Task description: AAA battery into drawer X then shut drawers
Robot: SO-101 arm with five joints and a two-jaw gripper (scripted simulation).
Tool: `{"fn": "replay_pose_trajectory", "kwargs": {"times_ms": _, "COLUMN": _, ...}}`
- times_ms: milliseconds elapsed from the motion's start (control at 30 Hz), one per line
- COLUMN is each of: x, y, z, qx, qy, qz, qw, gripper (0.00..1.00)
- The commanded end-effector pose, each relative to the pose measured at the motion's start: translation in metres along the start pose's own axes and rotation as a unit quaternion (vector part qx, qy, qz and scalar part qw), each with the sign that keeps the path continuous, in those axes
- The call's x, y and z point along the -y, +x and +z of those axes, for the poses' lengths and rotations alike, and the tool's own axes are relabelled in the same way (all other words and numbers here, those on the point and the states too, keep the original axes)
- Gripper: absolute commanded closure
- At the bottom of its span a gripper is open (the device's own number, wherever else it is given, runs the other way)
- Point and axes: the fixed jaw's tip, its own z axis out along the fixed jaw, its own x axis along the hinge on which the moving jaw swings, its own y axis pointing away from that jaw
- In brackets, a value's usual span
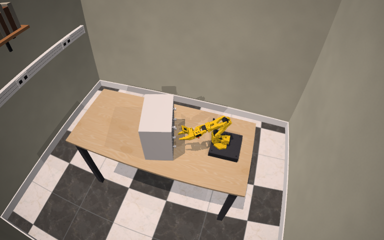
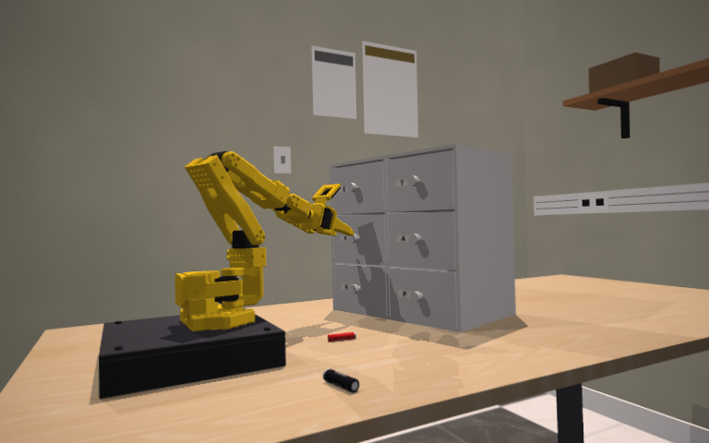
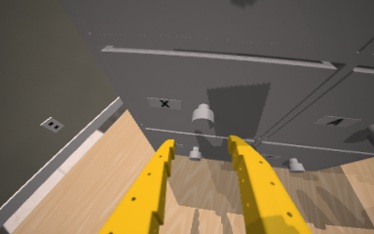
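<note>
The grey chest (image 2: pixel 423 234) stands upright on the table with all of its drawers shut. The drawer marked X (image 3: pixel 165 103) is the middle one in the left column, and its round knob (image 3: pixel 203 114) sits just ahead of my fingertips. My gripper (image 3: pixel 200 141) is open a little, with nothing between the fingers; it hovers close in front of that knob, as the exterior view (image 2: pixel 342 228) also shows. A slim red cylinder (image 2: pixel 341 337), which looks like the AAA battery, lies on the table in front of the chest.
A thicker black cylinder (image 2: pixel 341 380) lies nearer the table's front edge. My arm stands on a black base (image 2: pixel 190 353) left of the chest. The drawer marked A (image 3: pixel 336 122) is to the right of X.
</note>
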Motion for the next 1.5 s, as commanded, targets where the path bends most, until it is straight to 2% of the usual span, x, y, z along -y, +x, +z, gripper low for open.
{"fn": "replay_pose_trajectory", "kwargs": {"times_ms": 0, "x": 0.003, "y": -0.003, "z": 0.005, "qx": 0.005, "qy": 0.005, "qz": 0.005, "qw": 1.000, "gripper": 0.79}}
{"fn": "replay_pose_trajectory", "kwargs": {"times_ms": 300, "x": 0.003, "y": -0.003, "z": 0.005, "qx": 0.005, "qy": 0.005, "qz": 0.005, "qw": 1.000, "gripper": 0.79}}
{"fn": "replay_pose_trajectory", "kwargs": {"times_ms": 467, "x": 0.005, "y": -0.001, "z": 0.022, "qx": 0.005, "qy": 0.007, "qz": 0.006, "qw": 1.000, "gripper": 0.79}}
{"fn": "replay_pose_trajectory", "kwargs": {"times_ms": 867, "x": 0.005, "y": -0.001, "z": 0.022, "qx": 0.005, "qy": 0.007, "qz": 0.006, "qw": 1.000, "gripper": 0.79}}
{"fn": "replay_pose_trajectory", "kwargs": {"times_ms": 933, "x": 0.005, "y": 0.000, "z": 0.028, "qx": 0.005, "qy": 0.008, "qz": 0.006, "qw": 1.000, "gripper": 0.79}}
{"fn": "replay_pose_trajectory", "kwargs": {"times_ms": 1467, "x": 0.005, "y": 0.000, "z": 0.028, "qx": 0.005, "qy": 0.009, "qz": 0.006, "qw": 1.000, "gripper": 0.79}}
